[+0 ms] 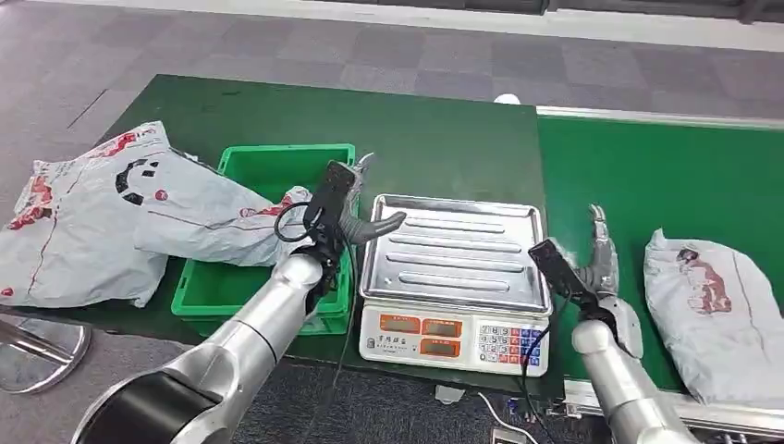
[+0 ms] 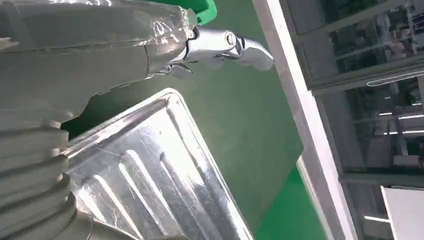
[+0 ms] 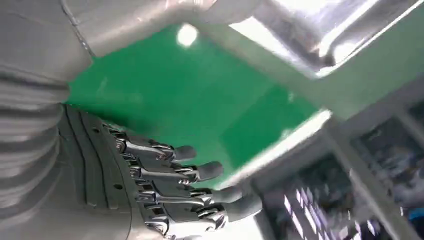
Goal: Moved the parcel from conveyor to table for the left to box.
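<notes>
A grey plastic parcel (image 1: 716, 310) with a red print lies on the green conveyor belt (image 1: 647, 176) at the right. My right hand (image 1: 603, 257) stands open just left of it, fingers straight and apart (image 3: 192, 187), not touching it, with the scale on its other side. My left hand (image 1: 349, 211) is open above the gap between the green box (image 1: 277, 282) and the scale, thumb (image 2: 227, 44) pointing toward the steel tray, holding nothing. Another grey parcel (image 1: 208, 217) lies draped across the box's left rim.
An electronic scale with a steel tray (image 1: 453, 250) and a keypad front stands between my hands; the tray (image 2: 160, 170) lies close under my left wrist. A large grey bag (image 1: 69, 227) lies on the dark green table (image 1: 416, 129) at the far left. A stool stands at lower left.
</notes>
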Robot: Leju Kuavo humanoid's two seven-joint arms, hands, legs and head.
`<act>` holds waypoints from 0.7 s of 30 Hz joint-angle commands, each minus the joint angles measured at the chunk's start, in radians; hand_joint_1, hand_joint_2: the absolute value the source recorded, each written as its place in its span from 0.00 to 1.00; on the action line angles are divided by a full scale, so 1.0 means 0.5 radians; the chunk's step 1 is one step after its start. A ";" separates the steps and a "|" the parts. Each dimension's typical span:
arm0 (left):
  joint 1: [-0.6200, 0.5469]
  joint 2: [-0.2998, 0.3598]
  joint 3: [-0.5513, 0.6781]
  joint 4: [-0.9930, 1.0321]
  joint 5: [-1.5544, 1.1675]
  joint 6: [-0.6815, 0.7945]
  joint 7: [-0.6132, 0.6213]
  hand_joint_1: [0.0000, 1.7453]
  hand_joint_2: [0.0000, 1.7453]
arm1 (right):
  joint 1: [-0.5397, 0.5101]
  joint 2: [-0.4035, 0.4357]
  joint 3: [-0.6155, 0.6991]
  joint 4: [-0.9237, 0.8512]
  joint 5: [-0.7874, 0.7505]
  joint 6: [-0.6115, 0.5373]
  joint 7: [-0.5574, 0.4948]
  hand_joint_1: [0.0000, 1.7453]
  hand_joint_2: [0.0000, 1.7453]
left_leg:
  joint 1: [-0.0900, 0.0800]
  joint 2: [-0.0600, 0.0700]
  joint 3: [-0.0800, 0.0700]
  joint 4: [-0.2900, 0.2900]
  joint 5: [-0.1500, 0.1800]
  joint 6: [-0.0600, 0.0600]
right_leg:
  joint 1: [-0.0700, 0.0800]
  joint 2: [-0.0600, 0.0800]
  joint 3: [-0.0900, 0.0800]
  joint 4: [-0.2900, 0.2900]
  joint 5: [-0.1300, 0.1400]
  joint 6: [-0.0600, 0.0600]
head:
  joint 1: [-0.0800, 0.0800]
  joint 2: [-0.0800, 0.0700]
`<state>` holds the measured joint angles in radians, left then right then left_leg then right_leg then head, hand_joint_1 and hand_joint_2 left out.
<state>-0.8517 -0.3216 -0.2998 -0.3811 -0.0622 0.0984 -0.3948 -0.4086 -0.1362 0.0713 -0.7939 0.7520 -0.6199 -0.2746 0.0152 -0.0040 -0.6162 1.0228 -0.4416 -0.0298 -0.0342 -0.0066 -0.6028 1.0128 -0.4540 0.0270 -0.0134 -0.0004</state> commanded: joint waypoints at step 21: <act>0.043 0.065 0.121 -0.008 -0.089 -0.043 0.062 0.00 1.00 | 0.695 0.173 -0.940 -0.786 1.478 -0.105 0.773 0.00 1.00 | 0.001 -0.001 0.008 -0.005 -0.003 0.004 | 0.002 -0.002 0.009 -0.005 -0.002 -0.007 | 0.000 0.000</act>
<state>-0.8186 -0.3075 -0.2907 -0.3895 -0.0954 0.0969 -0.3822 -0.1069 -0.0813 -0.2810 -1.1615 1.4127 -0.7004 0.0061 0.0151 -0.0053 -0.6164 1.0224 -0.4427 -0.0295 -0.0343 -0.0084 -0.6025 1.0127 -0.4551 0.0268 -0.0134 -0.0004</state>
